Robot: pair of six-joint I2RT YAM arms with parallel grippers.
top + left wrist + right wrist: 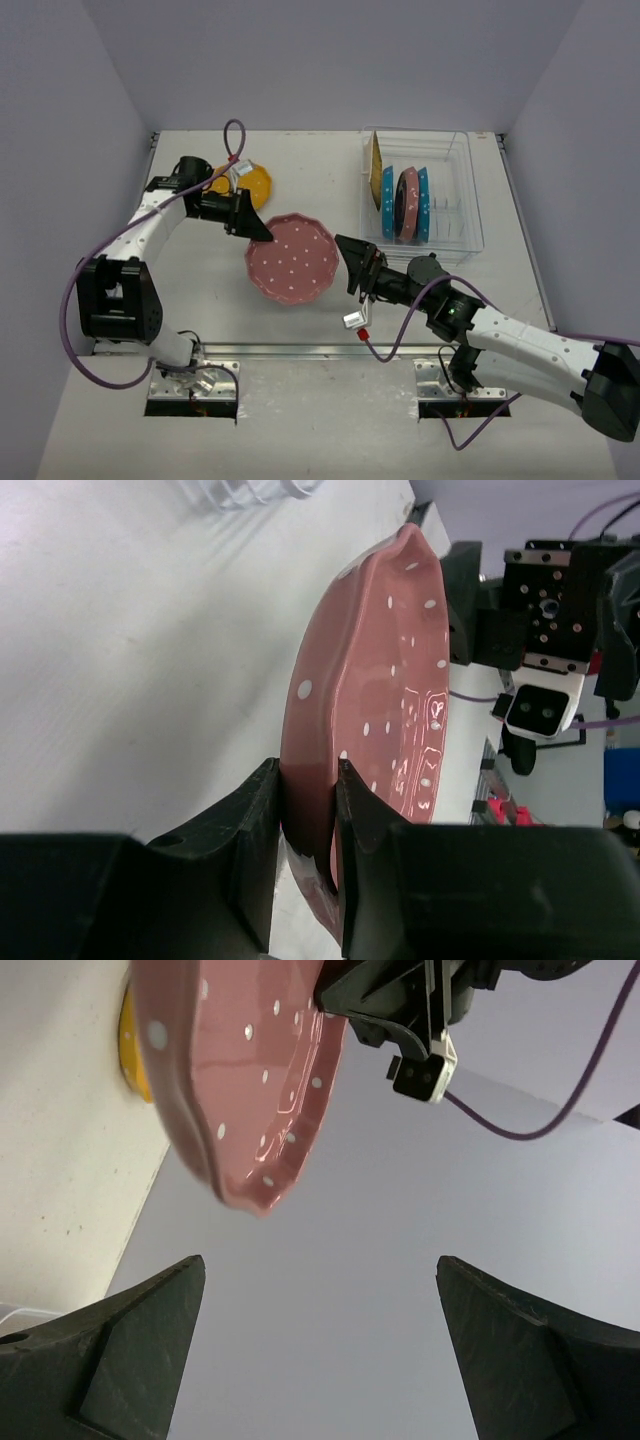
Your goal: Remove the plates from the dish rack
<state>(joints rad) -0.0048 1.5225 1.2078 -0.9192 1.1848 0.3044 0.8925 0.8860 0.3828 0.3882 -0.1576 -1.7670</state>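
Left gripper (305, 780) pinches pink plate (385, 670) rim between its fingers, probably edge-held so it can lay flat. Right gripper (320, 1265) spread open, plate just beyond its fingertips, not touching. Dish rack (462, 190) holds more.

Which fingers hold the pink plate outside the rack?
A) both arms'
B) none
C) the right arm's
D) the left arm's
D: the left fingers are shut on the rim of the pink plate; the right fingers stand open, clear of it.
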